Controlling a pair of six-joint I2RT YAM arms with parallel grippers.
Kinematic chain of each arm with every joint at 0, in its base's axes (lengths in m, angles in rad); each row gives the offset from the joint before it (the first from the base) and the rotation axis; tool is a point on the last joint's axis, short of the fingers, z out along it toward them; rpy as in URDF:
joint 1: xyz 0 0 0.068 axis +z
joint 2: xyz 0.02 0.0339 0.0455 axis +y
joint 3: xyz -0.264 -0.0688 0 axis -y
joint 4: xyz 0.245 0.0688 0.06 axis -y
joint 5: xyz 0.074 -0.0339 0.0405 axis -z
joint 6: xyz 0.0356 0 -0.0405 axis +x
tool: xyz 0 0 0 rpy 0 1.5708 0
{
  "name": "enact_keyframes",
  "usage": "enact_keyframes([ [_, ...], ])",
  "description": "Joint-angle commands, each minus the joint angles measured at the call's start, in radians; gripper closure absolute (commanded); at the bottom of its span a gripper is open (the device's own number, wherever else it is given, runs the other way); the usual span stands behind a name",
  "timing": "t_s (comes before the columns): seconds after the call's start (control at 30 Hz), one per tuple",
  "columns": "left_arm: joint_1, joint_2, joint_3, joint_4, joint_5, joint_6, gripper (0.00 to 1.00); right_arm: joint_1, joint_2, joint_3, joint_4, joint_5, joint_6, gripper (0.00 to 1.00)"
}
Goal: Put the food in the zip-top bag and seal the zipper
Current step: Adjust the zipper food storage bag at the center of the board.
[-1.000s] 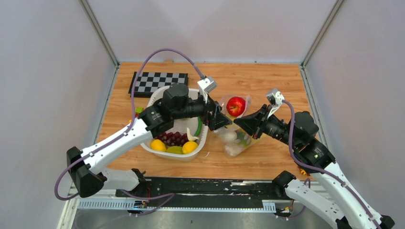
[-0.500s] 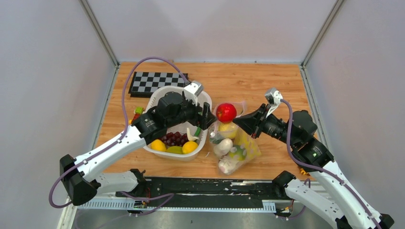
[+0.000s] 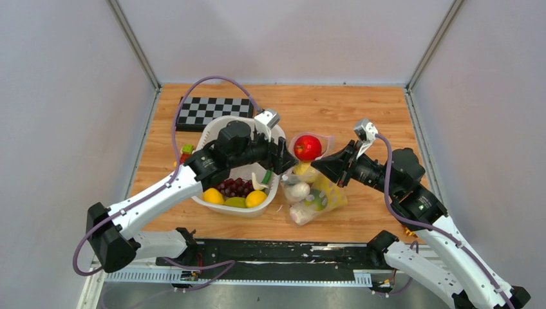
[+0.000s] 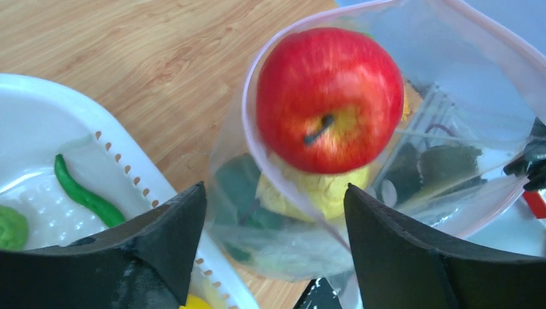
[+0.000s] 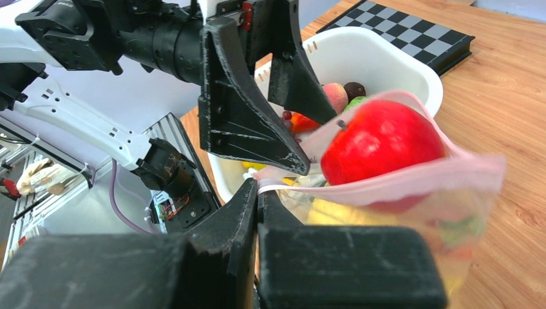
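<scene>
The zip-top bag hangs from my right gripper, which is shut on the pink zipper at the mouth's edge. A red apple sits in the open mouth on top of a yellow cabbage and other food. My left gripper is open just left of the bag, above the basket's right rim, its fingers empty. In the left wrist view the apple fills the mouth ahead of the left gripper. In the right wrist view the right gripper pinches the strip beside the apple.
A white slotted basket left of the bag holds lemons, grapes and a green chili. A checkerboard lies at the back left. Grey walls close in on both sides.
My left gripper drew back leftward from the bag's mouth and narrowed slightly. The right gripper barely moved, but the bag shifted left, and the apple moved with it.
</scene>
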Motion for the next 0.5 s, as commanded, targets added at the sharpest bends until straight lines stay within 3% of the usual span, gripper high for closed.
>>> enact_keyframes([
  [0.0,0.021,0.043,0.070,0.027,0.072,-0.016,0.20,-0.001,-0.016,0.010,0.120,-0.023,0.006,1.00],
  [0.07,0.033,0.061,0.078,0.019,0.084,-0.013,0.30,-0.001,-0.016,0.009,0.124,-0.030,0.003,1.00],
  [0.33,0.050,0.078,0.097,-0.001,0.114,0.009,0.87,0.000,-0.007,0.012,0.118,-0.025,-0.010,1.00],
  [0.47,0.051,0.061,0.106,-0.005,0.087,0.014,1.00,-0.001,-0.009,0.009,0.118,-0.004,-0.010,1.00],
])
